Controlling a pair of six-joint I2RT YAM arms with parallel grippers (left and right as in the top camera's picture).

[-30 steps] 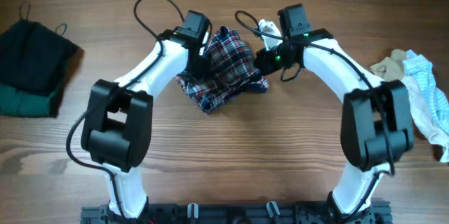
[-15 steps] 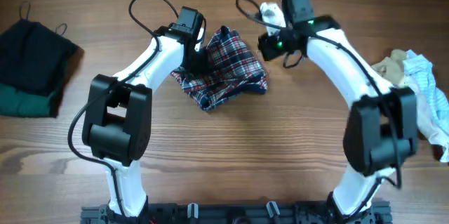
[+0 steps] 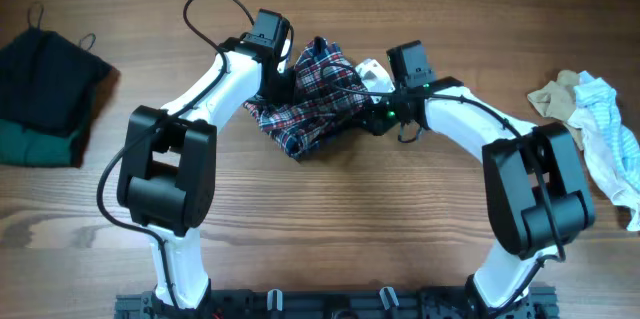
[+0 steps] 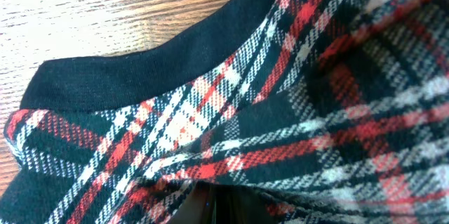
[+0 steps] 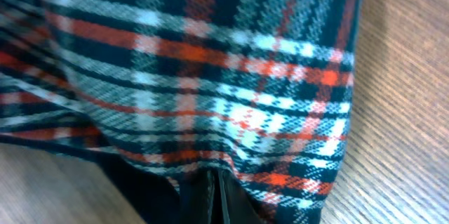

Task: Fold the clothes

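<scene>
Two arms meet at a plaid shirt (image 3: 320, 99) on the table (image 3: 330, 219).
From the near edge the left arm (image 3: 210, 89) and right arm (image 3: 470, 119) arch forward, elbows out, wrists turned inward. The shirt lies bunched between them at the far middle. At its navy-trimmed left edge the left gripper (image 4: 210, 206) is clamped on cloth. With fingers together, the right gripper (image 5: 214, 196) noses against its right side. Dark clothes (image 3: 45, 89) and pale clothes (image 3: 600, 129) lie well apart at the table's ends.

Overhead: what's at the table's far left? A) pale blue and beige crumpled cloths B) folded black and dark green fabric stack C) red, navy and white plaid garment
B: the folded black and dark green fabric stack lies far left; the red, navy and white plaid garment is mid-table.
</scene>
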